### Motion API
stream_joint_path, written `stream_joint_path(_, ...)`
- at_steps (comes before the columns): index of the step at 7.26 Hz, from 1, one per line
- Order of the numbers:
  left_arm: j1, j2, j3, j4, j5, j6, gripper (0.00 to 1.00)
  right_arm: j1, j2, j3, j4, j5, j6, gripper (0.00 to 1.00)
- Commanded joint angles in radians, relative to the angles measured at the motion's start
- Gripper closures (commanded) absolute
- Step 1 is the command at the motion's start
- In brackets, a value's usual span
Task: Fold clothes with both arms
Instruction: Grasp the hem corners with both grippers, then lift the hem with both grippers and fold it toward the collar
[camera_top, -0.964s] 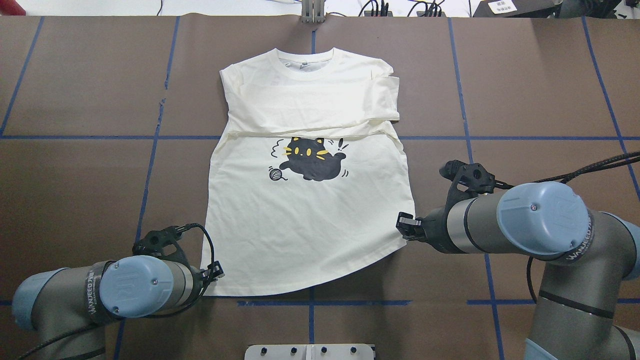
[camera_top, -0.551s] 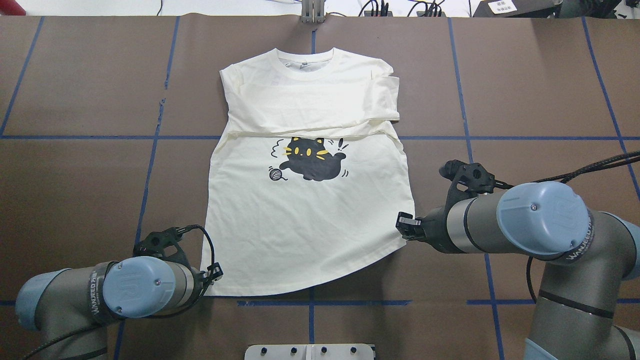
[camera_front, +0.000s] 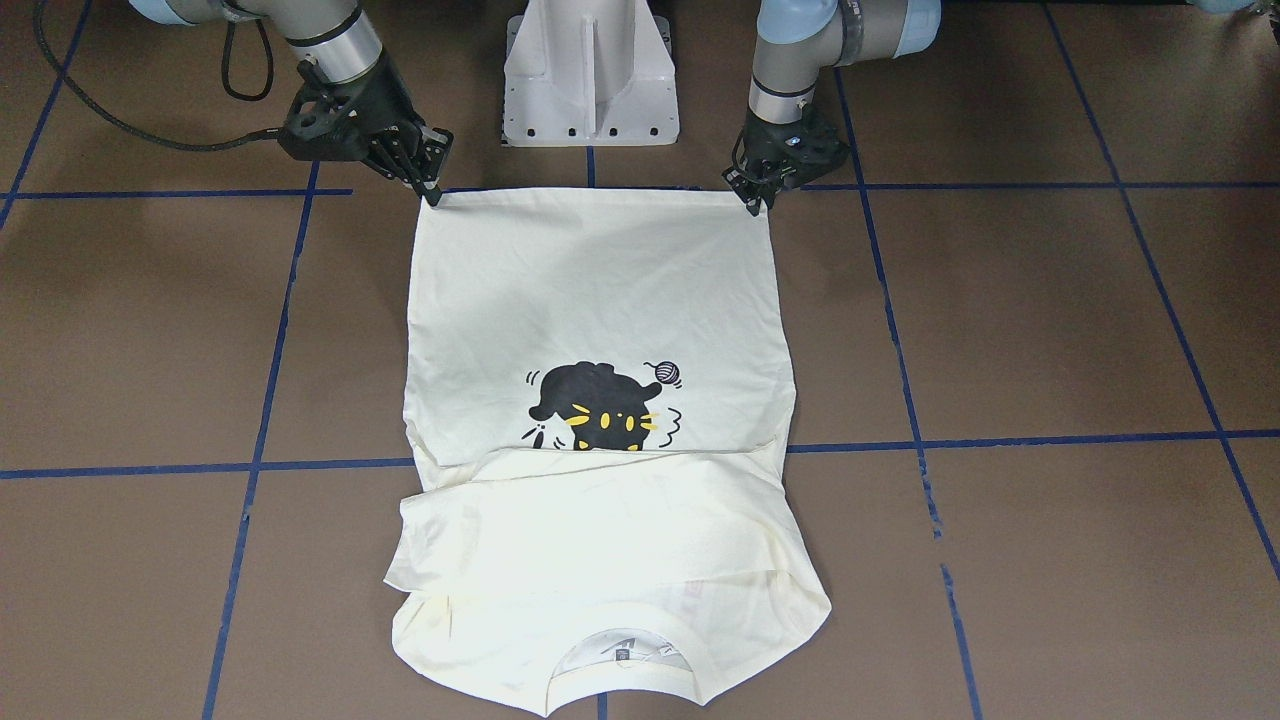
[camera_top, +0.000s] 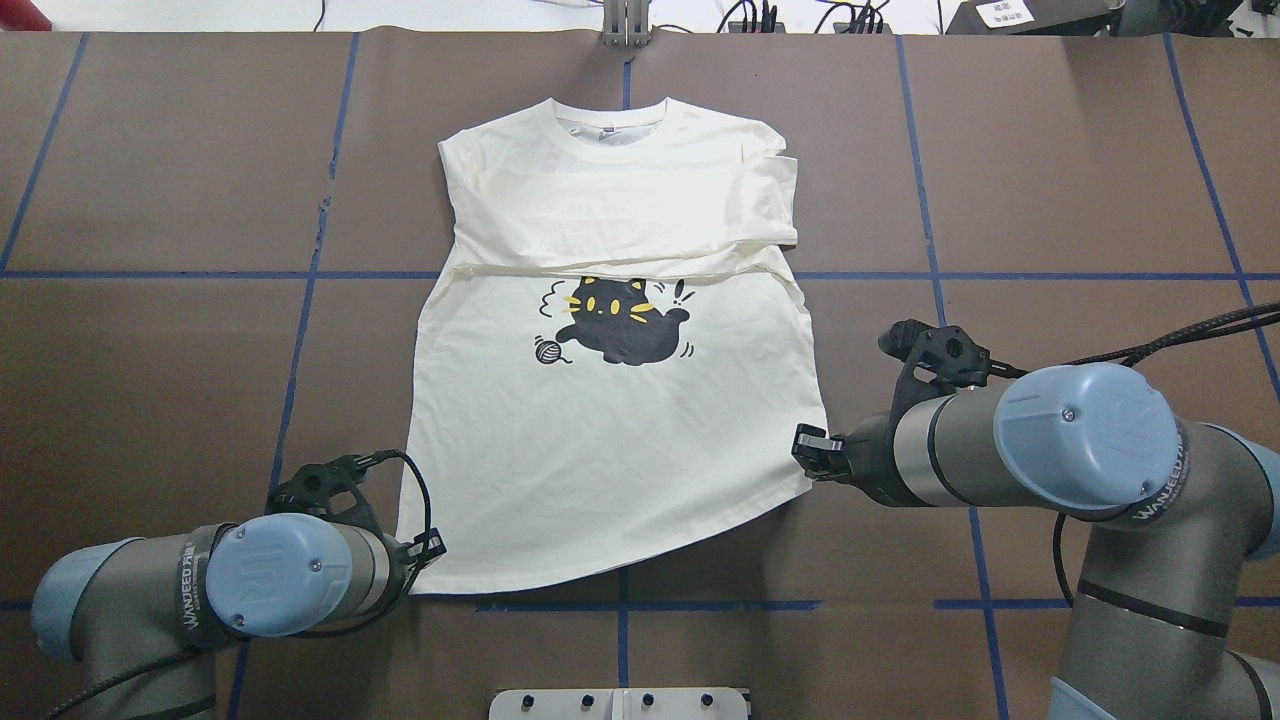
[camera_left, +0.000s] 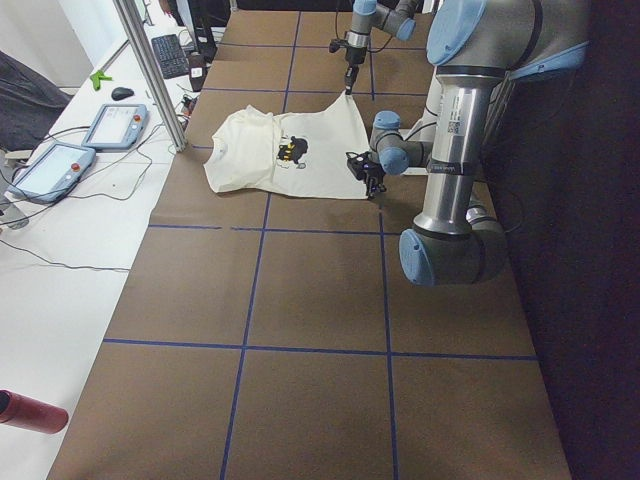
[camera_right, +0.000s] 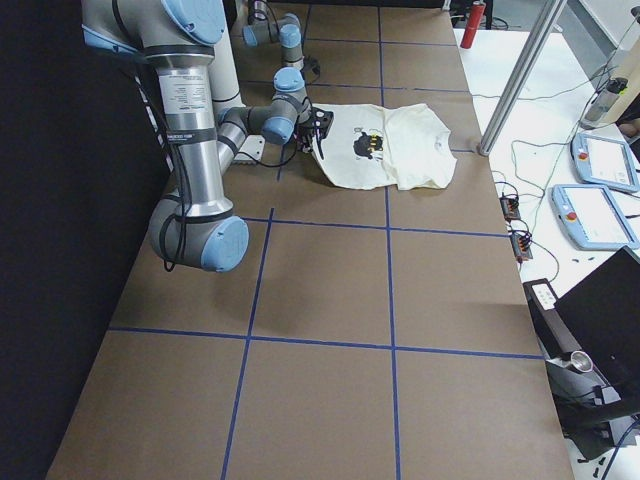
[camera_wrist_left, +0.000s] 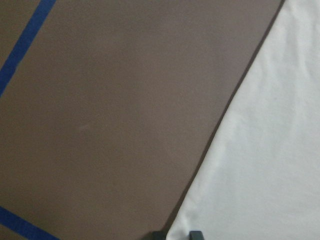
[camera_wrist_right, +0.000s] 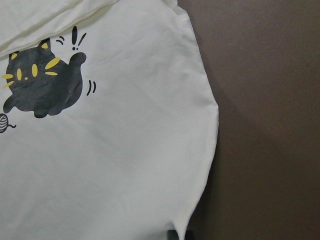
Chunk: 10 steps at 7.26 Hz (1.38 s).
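T-shirt (camera_top: 610, 450) hem corners sit in your closing left gripper (camera_front: 755, 205) and closed right gripper (camera_front: 432, 195); lift both together toward its collar (camera_top: 612, 147)

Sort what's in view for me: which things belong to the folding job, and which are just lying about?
In the job: shirt; left gripper and right gripper, each at a hem corner.
Lying about: pendants, keyboard, mouse, red cylinder, all on the white desk beside the table.
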Motion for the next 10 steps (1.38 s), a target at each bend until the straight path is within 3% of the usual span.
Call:
stream_joint_path(1,-0.001,0.0,-0.01,0.002,0.001,0.002,0.96,0.0,-0.004,-0.001,0.0,0.0,-0.001,1.0)
stream_joint_path(3,-0.009,0.001,-0.034,0.002,-0.001,0.003,1.0,0.003,-0.01,0.002,0.0,0.015,-0.001,1.0)
stream_joint_path(6,-0.009,0.014,-0.169,0.028,-0.004,0.032,1.0,0.015,-0.039,0.027,-0.006,0.073,-0.001,1.0)
stream_joint_path(8,-0.002,0.02,-0.23,0.041,-0.007,0.047,1.0,-0.009,-0.108,0.092,-0.006,0.132,0.001,1.0)
stream_joint_path(10,0.005,0.053,-0.371,0.144,-0.013,0.051,1.0,-0.047,-0.142,0.129,-0.006,0.19,0.001,1.0)
